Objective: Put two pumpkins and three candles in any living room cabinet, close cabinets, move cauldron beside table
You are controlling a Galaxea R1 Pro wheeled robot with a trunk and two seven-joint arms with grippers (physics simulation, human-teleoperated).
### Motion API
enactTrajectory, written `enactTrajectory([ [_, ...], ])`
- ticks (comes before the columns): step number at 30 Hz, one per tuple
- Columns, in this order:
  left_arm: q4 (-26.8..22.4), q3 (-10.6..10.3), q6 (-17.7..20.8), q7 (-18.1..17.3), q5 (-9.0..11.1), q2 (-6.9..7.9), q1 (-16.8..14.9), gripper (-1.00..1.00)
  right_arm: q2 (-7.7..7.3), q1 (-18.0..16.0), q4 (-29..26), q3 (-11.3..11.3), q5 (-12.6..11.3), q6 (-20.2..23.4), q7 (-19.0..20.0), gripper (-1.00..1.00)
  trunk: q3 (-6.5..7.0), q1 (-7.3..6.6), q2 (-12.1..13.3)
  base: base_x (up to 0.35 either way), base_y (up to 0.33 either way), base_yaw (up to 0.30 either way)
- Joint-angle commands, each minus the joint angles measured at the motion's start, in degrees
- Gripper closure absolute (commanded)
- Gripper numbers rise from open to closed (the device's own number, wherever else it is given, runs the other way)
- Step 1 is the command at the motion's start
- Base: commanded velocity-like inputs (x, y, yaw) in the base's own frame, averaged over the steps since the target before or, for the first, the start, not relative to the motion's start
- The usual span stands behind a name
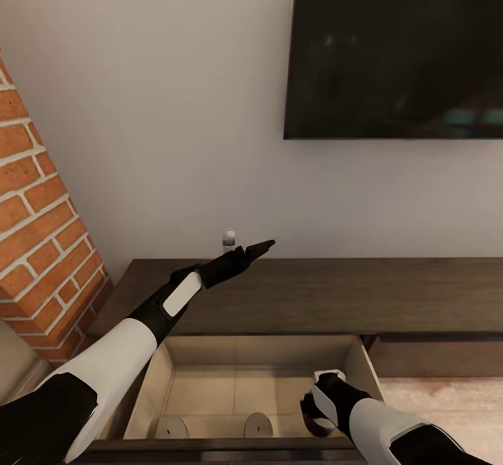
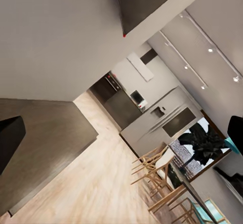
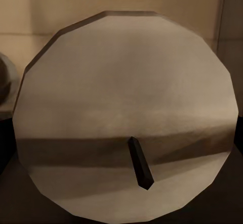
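A long low dark-brown cabinet [image 1: 328, 294] runs along a pale wall, with a dark television screen [image 1: 395, 49] mounted at 1 o'clock and a red brick column [image 1: 38, 241] at 9 o'clock. One cabinet drawer [image 1: 258, 381] is pulled open at 6 o'clock, showing pale beige insides. Two grey-beige candles lie in it near the front edge: one [image 1: 171, 426] toward 7 o'clock, the other [image 1: 258, 424] just beside it toward the middle. A small white part of the left end effector shows above the cabinet top, against the wall.

The left arm reaches up from 8 o'clock over the cabinet top, and the left end effector [image 1: 258, 247] points toward the wall; its fingers are wide open, grasping nothing. In the left wrist view one dark fingertip [image 2: 10, 138] shows above the cabinet top, with a kitchen and wooden chairs [image 2: 157, 171] far beyond.

The right end effector [image 1: 323, 398] hangs over the drawer's right side at 5 o'clock. The right wrist view shows a third candle [image 3: 126, 118] very close, its dark wick [image 3: 140, 162] facing the camera. I cannot tell whether this end effector is clenched on it or released.
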Motion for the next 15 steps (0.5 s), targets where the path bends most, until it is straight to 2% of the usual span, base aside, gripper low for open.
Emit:
enactTrajectory([
  [1,0.0,0.01,0.0,0.0,0.0,-0.02,0.0,-1.0,0.0,0.06,-0.04,0.02,-0.03,-0.07,-0.04,1.0,-0.09,0.0,0.0,0.0,0.0,0.0],
  [6,0.0,-0.01,0.0,0.0,-0.04,-0.06,0.0,-1.0,0.02,0.16,-0.09,0.02,0.14,-0.37,0.04,1.0,-0.54,0.0,0.0,0.0,0.0,0.0],
  [9,0.0,0.0,-0.02,0.0,-0.04,-0.06,0.01,-1.0,0.05,0.2,-0.1,0.15,0.59,-3.13,0.04,1.0,-0.81,0.0,0.0,0.0,0.0,0.0],
  [12,0.0,-0.04,-0.02,0.0,-0.04,-0.06,0.02,-1.0,0.07,0.21,-0.1,0.06,4.5,-5.84,0.04,1.0,-1.08,0.0,0.0,0.0,0.0,0.0],
  [15,0.0,-0.01,-0.02,0.0,-0.01,-0.06,0.04,-1.0,0.05,0.21,-0.1,0.03,5.61,-6.23,0.04,1.0,-1.35,0.0,0.0,0.0,0.0,0.0],
])
